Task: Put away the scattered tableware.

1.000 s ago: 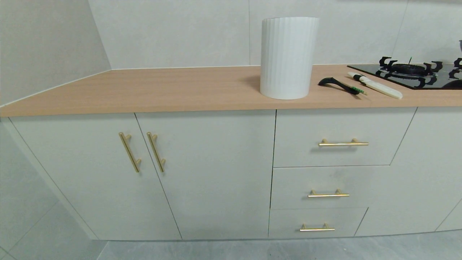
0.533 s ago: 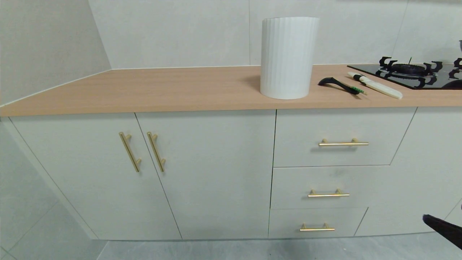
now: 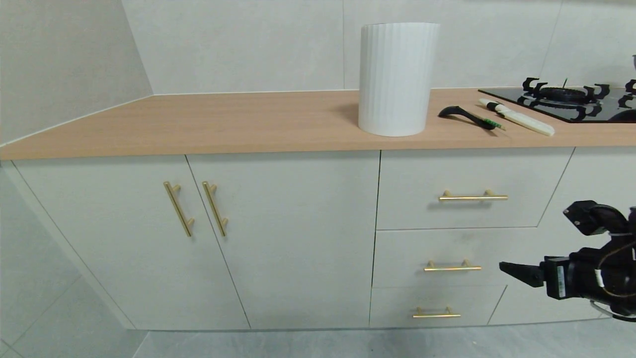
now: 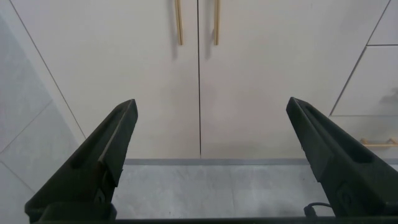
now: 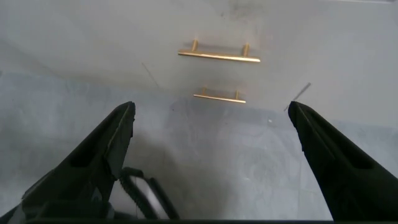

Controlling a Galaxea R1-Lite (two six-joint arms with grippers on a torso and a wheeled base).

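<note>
On the wooden countertop [image 3: 223,122] lie a black scoop-like utensil [image 3: 464,115], a thin green-tipped stick [image 3: 489,122] and a white knife [image 3: 519,118], to the right of a tall white ribbed holder [image 3: 396,79]. My right gripper [image 3: 534,241] hangs open at the lower right, below counter height, in front of the drawers. In the right wrist view my right gripper [image 5: 210,107] is open and empty, facing the lower drawer handles [image 5: 219,56]. My left gripper [image 4: 211,104] is open and empty, facing the cabinet doors [image 4: 199,74] low near the floor.
A black gas hob [image 3: 566,102] sits at the counter's right end. Below are two cabinet doors with gold handles [image 3: 196,209] and three drawers with gold handles [image 3: 472,197]. The wall corner closes the left side. Grey floor tiles [image 3: 348,345] run along the base.
My right arm has come into the head view from the lower right edge and moved left toward the drawers. The tableware and the holder have not moved.
</note>
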